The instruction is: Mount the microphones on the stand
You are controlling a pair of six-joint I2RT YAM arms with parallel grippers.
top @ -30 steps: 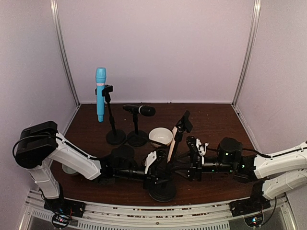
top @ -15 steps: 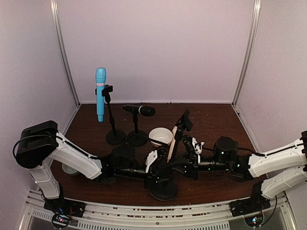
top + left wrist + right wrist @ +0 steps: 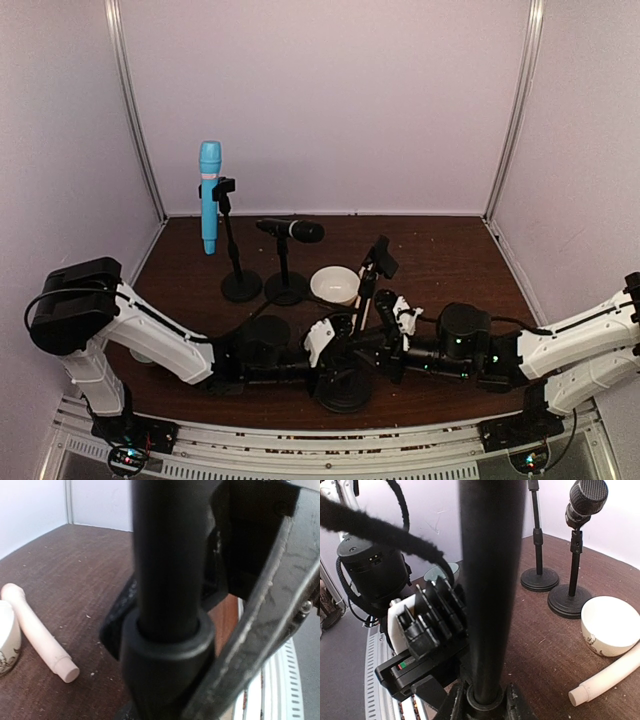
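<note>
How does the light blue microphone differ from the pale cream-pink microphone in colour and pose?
The light blue microphone stands upright, clipped to the tall stand; the pale cream-pink microphone lies flat on the table beside the white bowl, in no stand. One is bright blue, the other pale cream-pink. Both are slim sticks.

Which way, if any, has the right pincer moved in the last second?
Yes. Seen from above, the right pincer has shifted left, judged against the white bowl, which has stayed where it was.
</note>
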